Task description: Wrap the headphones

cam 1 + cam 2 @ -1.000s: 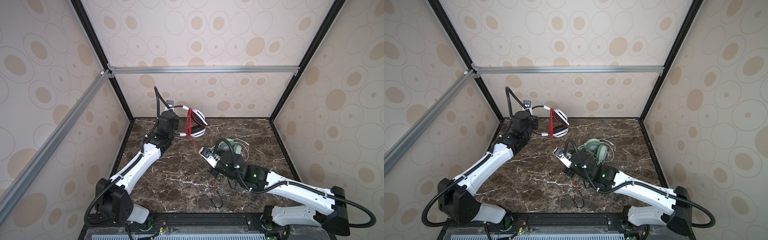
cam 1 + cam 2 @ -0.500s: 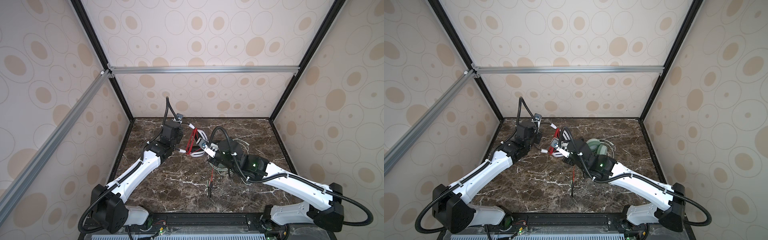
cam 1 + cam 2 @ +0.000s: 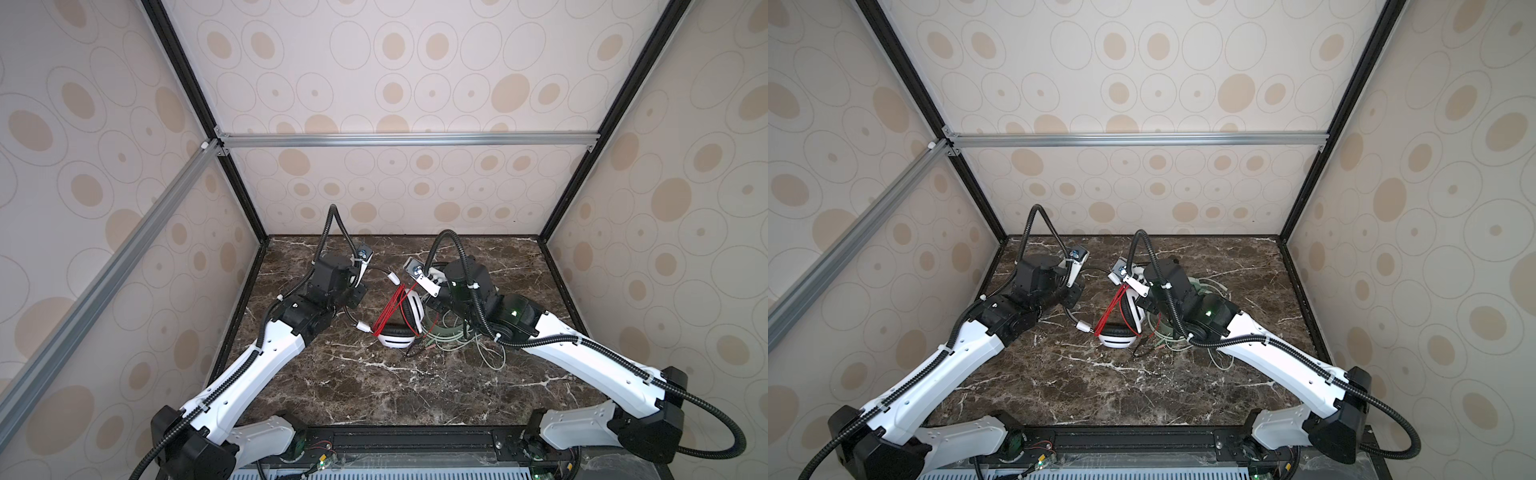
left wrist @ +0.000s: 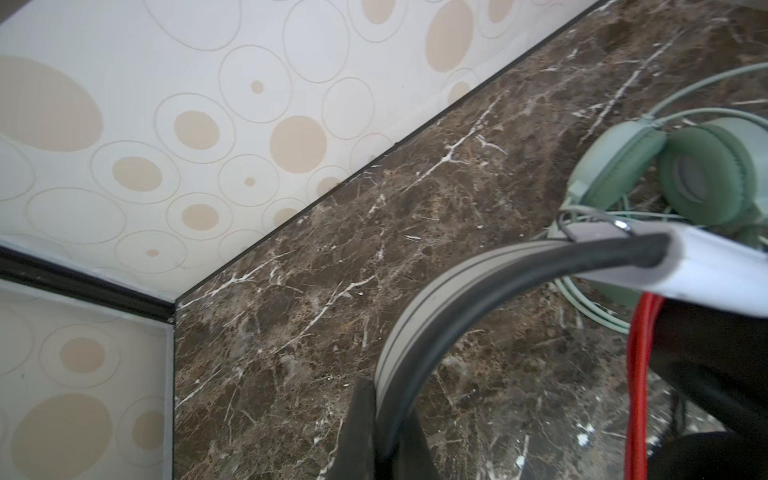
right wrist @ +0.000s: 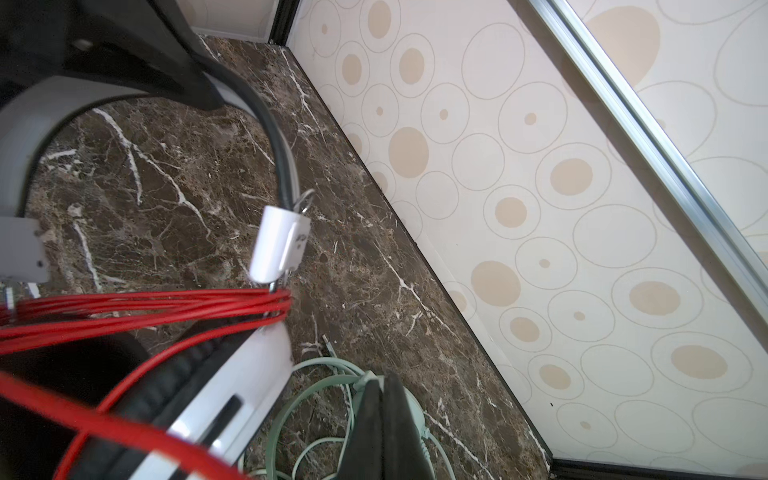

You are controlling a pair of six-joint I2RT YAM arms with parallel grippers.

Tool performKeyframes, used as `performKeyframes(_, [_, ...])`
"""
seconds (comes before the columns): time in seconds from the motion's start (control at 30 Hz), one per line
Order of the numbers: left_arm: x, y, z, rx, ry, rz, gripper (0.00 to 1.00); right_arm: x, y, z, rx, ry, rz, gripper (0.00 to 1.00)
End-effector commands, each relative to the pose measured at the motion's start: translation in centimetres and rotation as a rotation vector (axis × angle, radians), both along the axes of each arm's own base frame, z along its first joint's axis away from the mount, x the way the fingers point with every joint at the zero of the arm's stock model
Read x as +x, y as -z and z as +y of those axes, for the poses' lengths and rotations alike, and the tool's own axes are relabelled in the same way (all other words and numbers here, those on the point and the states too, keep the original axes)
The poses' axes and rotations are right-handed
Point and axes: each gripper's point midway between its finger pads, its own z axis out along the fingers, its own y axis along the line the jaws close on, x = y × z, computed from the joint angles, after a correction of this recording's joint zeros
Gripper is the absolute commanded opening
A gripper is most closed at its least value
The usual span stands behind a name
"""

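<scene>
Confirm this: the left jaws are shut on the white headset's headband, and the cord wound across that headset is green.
One detail is off: the cord wound across the white headset is red, not green, as the right wrist view shows. The rest stands: the left gripper has its jaws shut on the headband.

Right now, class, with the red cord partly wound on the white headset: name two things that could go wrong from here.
1. The red cord has a loose tail lying by the loops of the green cord, beside the white headset; pulling may tangle them.
2. The left gripper pinches only the headband, so the headset could swing or slip.
</scene>
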Motion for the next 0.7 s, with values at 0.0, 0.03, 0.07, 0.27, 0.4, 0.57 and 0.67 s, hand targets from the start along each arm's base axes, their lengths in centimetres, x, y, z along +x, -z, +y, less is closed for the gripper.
performKeyframes(0.0, [-1.9,-2.5,-1.4,-0.072,0.115,-0.035,0.00,1.0,-0.8,-0.3,0.010,0.009,0.000,0.00])
performKeyframes(0.03, [-2.3,-2.7,-1.7,-0.088,0.136,-0.035,0.00,1.3,-0.7,-0.4,0.019,0.016,0.010,0.00])
performKeyframes(0.07, [-2.7,-3.0,-1.9,-0.102,0.152,-0.038,0.00,1.6,-0.6,-0.5,0.029,0.019,0.020,0.00])
performKeyframes(0.27, [-4.1,-4.7,-2.8,-0.159,0.225,-0.064,0.00,3.0,-0.2,-1.2,0.109,0.045,0.080,0.00])
performKeyframes(0.4, [-4.7,-6.0,-2.9,-0.181,0.247,-0.083,0.00,3.7,0.0,-2.4,0.175,0.072,0.114,0.00])
performKeyframes(0.57, [-5.8,-8.2,-3.4,-0.227,0.302,-0.115,0.00,4.0,0.1,-3.3,0.253,0.071,0.146,0.02])
performKeyframes(0.67, [-6.3,-9.1,-3.7,-0.243,0.328,-0.128,0.00,3.9,0.1,-3.4,0.279,0.061,0.156,0.03])
